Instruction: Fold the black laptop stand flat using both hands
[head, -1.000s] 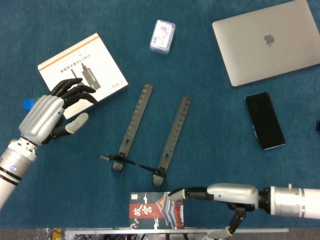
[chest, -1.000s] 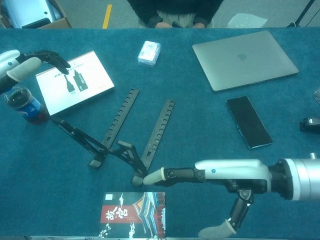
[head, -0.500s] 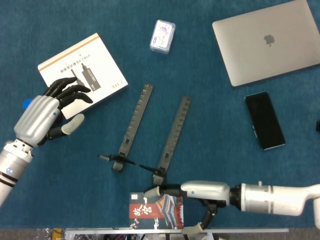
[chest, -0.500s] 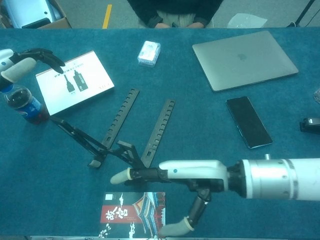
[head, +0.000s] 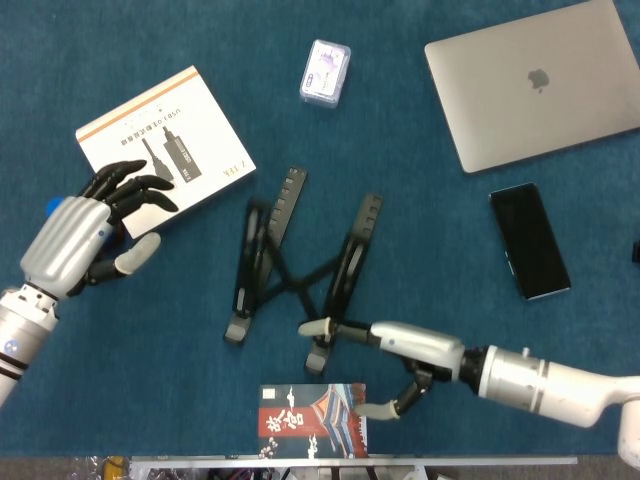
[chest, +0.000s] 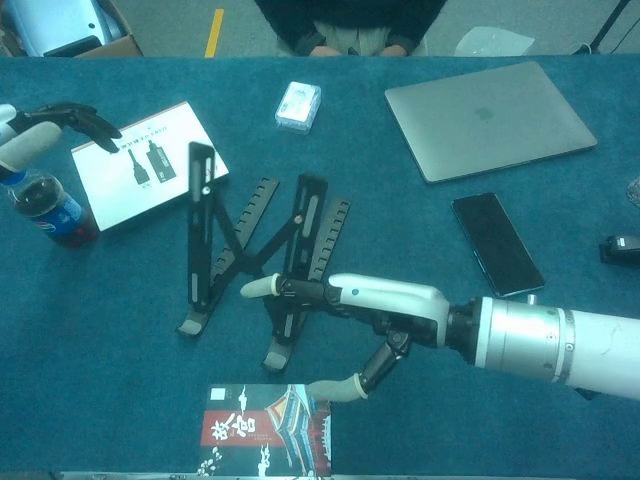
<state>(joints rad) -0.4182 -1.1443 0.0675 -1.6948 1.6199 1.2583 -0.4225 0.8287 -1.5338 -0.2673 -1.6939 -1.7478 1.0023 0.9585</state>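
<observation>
The black laptop stand (head: 300, 270) lies mid-table with its two notched rails flat and its crossed support legs (chest: 205, 215) folded part-way down over them. My right hand (head: 405, 345) reaches in from the right at the stand's near end. Its fingers are stretched out, and one fingertip (chest: 262, 288) touches the crossed links. The thumb hangs down toward the booklet. The same hand (chest: 370, 300) grips nothing. My left hand (head: 75, 235) hovers far left with fingers spread, clear of the stand, just above a bottle; the chest view catches it (chest: 40, 125) at the frame's edge.
A white manual box (head: 165, 140) lies behind the left hand. A Pepsi bottle (chest: 45, 210) stands by that hand. A red-and-blue booklet (head: 312, 420) sits at the front edge. Laptop (head: 535, 80), phone (head: 528, 240) and small card pack (head: 325, 72) lie farther back.
The stand's support legs swung down from standing upright and now lean crossed over the rails. My right hand slid left and up against the stand. The left hand drifted slightly left.
</observation>
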